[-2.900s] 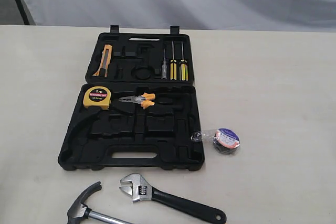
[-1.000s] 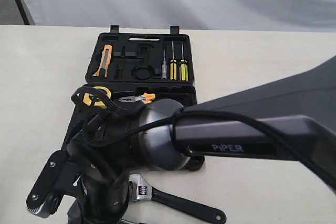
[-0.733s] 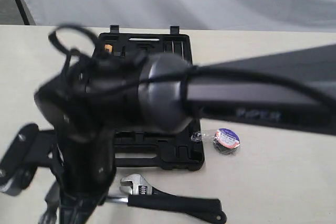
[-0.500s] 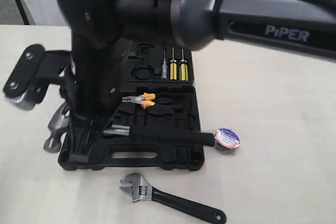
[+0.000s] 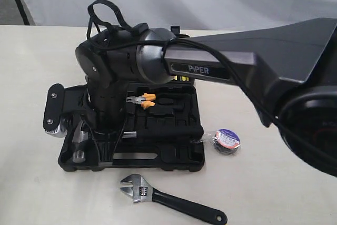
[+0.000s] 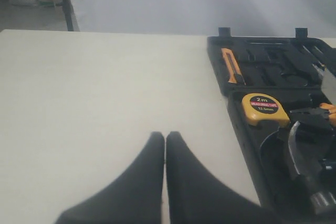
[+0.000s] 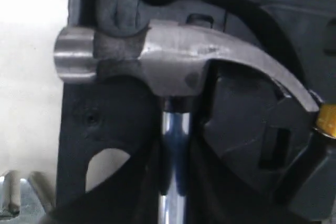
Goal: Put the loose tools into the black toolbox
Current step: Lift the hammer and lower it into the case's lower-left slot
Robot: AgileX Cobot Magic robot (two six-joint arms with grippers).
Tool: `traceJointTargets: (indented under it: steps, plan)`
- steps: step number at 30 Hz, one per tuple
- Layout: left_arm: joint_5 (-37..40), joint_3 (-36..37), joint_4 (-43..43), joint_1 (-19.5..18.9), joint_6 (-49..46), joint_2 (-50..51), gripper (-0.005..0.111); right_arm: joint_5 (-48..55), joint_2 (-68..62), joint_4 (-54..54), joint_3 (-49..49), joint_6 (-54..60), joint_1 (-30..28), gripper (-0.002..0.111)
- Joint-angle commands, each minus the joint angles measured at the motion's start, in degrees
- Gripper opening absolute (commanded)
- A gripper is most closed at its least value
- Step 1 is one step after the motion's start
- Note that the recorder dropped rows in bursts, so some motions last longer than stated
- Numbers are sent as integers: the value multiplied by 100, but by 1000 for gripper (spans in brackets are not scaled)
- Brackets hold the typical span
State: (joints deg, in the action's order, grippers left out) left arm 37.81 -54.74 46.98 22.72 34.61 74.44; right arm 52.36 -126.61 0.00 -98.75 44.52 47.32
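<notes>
Looking along the bench (image 5: 263, 193), we see its far edge run straight against a pale backdrop, with the black toolbox (image 5: 179, 156) lying open and reaching right up to that edge. To the left of the case the bench top spreads broad and bare. The left pincer (image 6: 165, 177) hangs over that stretch, well apart from the case, its two dark fingers drawn together with only a hairline between them. Along the near rim of the case a strip of bench separates it from the wrench (image 5: 176, 202), which lies slanted, silver head toward the left and black handle running to the right. The tape roll (image 5: 226, 140) sits just beside the right rim of the near half, its blue-white label facing up.

The right arm (image 5: 237, 67) reaches across the middle and covers most of the far half. Its pincer (image 5: 103, 148) points down at the left end of the near half, clamped on the hammer (image 5: 79, 139) by the bright steel shaft just below the head. The head is dull grey steel, round striking face at one end and a long curved claw at the other, and it lies over the curved recess by the left wall; we cannot tell whether it is fully seated. The tape measure (image 6: 264, 109) and the pliers (image 5: 141, 100) lie in their recesses close behind it.
</notes>
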Motion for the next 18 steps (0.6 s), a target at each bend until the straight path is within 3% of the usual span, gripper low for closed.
traceJointTargets:
  steps: [1,6,13,18]
  plan:
    - [-97,53,-78,-19,59,-46,1,-450,-20,0,-43,30,-32,-1]
    - [-97,53,-78,-19,59,-46,1,-467,-107,0,-43,-308,-32,2]
    - [-97,53,-78,-19,59,-46,1,-388,-131,0,-43,-631,-41,35]
    - [-97,53,-78,-19,59,-46,1,-365,75,0,-53,-631,-41,48]
